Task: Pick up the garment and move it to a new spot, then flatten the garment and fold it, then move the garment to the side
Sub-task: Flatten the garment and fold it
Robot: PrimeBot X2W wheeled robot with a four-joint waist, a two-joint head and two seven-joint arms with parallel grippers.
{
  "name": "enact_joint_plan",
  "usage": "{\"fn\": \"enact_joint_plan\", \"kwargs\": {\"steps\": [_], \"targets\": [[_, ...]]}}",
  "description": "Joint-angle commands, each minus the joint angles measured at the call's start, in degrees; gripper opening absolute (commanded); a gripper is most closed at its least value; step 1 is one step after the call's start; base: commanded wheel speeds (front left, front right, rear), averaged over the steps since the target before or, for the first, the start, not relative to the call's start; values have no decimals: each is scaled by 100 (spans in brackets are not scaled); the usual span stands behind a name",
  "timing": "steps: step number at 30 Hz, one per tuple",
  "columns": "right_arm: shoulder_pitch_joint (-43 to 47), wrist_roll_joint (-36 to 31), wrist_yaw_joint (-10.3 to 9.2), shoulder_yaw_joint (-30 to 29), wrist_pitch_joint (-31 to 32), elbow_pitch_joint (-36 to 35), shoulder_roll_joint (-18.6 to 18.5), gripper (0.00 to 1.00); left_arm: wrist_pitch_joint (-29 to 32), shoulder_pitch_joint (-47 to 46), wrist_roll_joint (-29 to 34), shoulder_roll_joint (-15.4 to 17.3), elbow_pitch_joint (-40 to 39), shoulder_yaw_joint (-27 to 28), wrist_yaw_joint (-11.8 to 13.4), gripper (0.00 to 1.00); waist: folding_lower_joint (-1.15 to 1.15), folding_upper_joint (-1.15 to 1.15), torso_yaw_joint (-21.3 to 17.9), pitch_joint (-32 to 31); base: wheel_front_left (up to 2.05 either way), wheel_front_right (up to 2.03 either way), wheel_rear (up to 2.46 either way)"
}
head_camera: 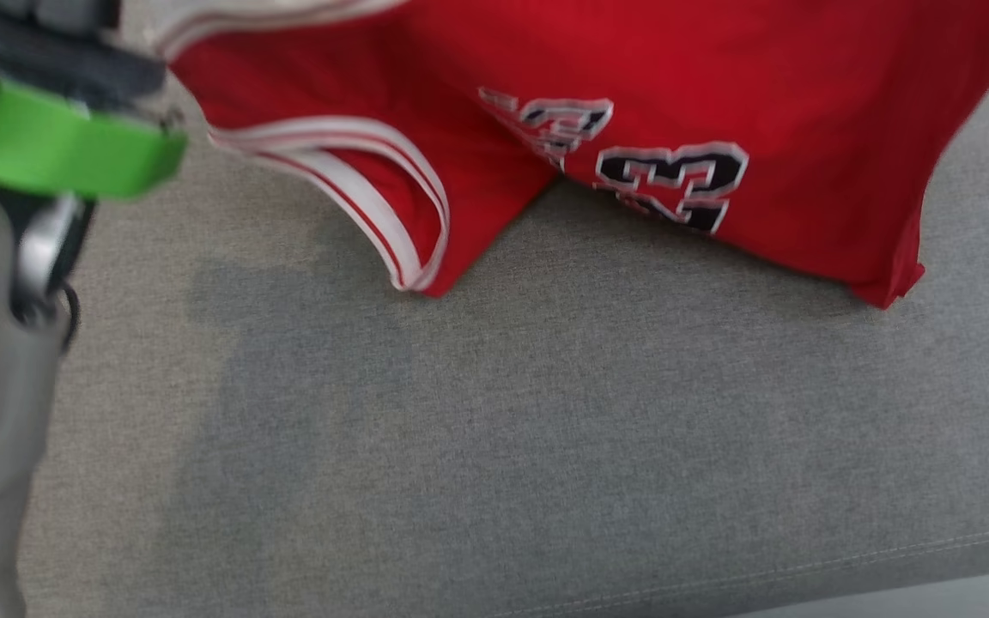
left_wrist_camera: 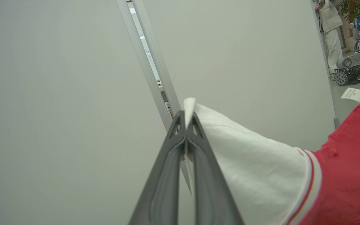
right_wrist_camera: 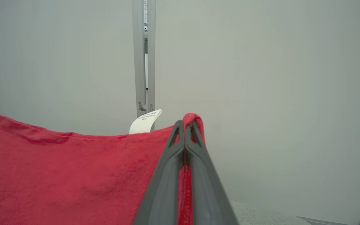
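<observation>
The left hand (left_wrist_camera: 186,116) and right hand (right_wrist_camera: 187,124) each clench a thin edge of the red garment (head_camera: 718,69) hanging over the grey surface (head_camera: 546,429), so a tug could slip a corner free and crumple it.

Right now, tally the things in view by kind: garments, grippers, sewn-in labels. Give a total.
Garments: 1, the red jersey
Grippers: 2, the left gripper and the right gripper, each shut on the jersey's cloth
Labels: 1, the white label at the jersey's edge
Total: 4
</observation>
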Motion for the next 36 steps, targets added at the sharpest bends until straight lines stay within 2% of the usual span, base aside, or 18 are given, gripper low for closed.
{"fn": "enact_joint_plan", "kwargs": {"steps": [1,5,7,12,14,18,20,24,25,26,27,32,36], "targets": [[-476,52,-10,96,87,160,-6,0,114,-569,-20,89,214,-73,-49,0,0,0,3,589,0,0,0],[-2077,-11,-10,429,235,760,122,0,307,-2365,79,288,1093,-352,-122,0,0,0,-40,1200,0,0,0],[-2812,-120,-10,570,153,1160,238,0,200,-3207,215,350,1598,-506,-128,0,0,0,-97,1477,0,0,0],[-4307,-492,-10,692,-365,2331,641,0,-622,-5067,757,388,2879,-827,-129,0,0,0,-289,1926,0,0,0],[-4728,-640,-10,612,-492,2668,749,0,-980,-5654,1008,310,3275,-915,-56,0,0,0,-326,2066,0,0,0],[-5261,-979,-10,392,-557,2849,827,0,-1264,-6545,1350,91,3572,-1019,173,0,0,0,-286,2381,0,0,0],[-5293,-1178,-10,226,-560,2658,798,0,-1266,-6779,1367,9,3101,-991,276,0,0,0,-224,2589,0,0,0],[-4783,-1424,-10,52,-558,2336,835,0,-1253,-6047,1260,106,2280,-1021,341,0,0,0,-38,2854,0,0,0],[-4112,-1554,-10,-22,-560,2187,849,0,-1261,-4954,1064,213,1655,-963,415,0,0,0,113,2766,0,0,0],[-3917,-1574,-10,-7,-560,2172,847,0,-1259,-4625,996,242,1570,-947,408,0,0,0,143,2722,0,0,0],[-3305,-1538,-10,-105,-562,2027,828,0,-1260,-3519,811,302,1179,-856,406,0,0,0,226,2489,0,0,0],[-2093,-1444,-10,-430,-561,1645,944,0,-1260,-1649,553,396,520,-604,356,0,0,0,252,1797,0,0,0],[-936,-1281,-10,-730,-561,1310,1035,0,-1261,102,458,524,127,-475,262,0,0,0,199,968,0,0,0]]}}
